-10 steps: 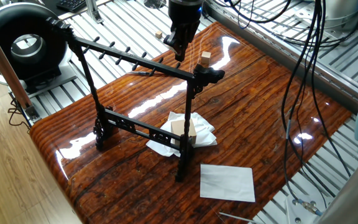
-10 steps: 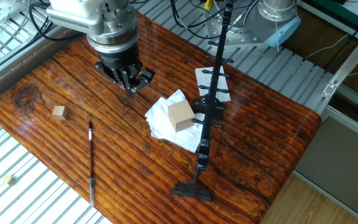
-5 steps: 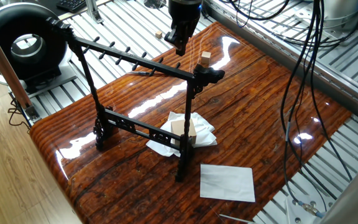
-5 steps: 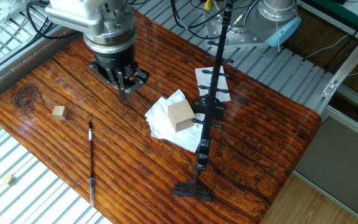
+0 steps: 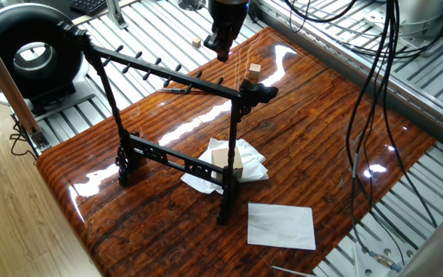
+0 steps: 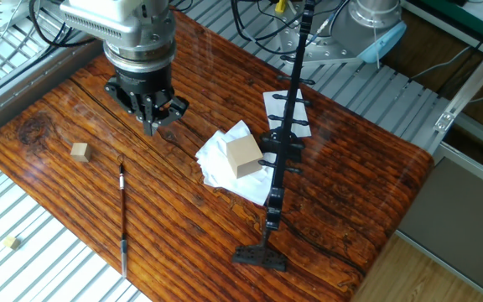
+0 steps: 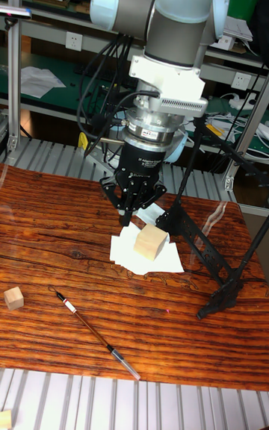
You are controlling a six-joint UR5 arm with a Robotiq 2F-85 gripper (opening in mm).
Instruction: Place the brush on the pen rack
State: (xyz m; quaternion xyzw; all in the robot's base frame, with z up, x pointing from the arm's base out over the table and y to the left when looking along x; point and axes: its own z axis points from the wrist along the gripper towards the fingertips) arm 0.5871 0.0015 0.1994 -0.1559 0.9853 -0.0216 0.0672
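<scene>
The brush [image 6: 122,216] is a thin dark stick lying flat on the wooden table, near its front-left edge; in the tall fixed view the brush [image 7: 93,332] runs diagonally. My gripper [image 6: 151,126] hangs above the table a little beyond the brush's upper end, its fingers drawn together to a point with nothing between them. It also shows as the gripper [image 7: 125,216] and the gripper [image 5: 221,55]. The pen rack [image 5: 168,78] is a black frame with a peg-lined top bar, standing upright to the right of the gripper; the pen rack [image 6: 279,151] appears end-on.
A wooden cube [image 6: 243,155] rests on crumpled white paper [image 6: 216,164] beside the rack. A small wooden block [image 6: 79,151] lies left of the brush. A flat white sheet [image 5: 281,225] lies by the rack's foot. Cables [image 5: 375,115] hang at the right.
The gripper has moved away from the rack and the cube, toward the brush's side of the table. Brush, rack and blocks stayed put.
</scene>
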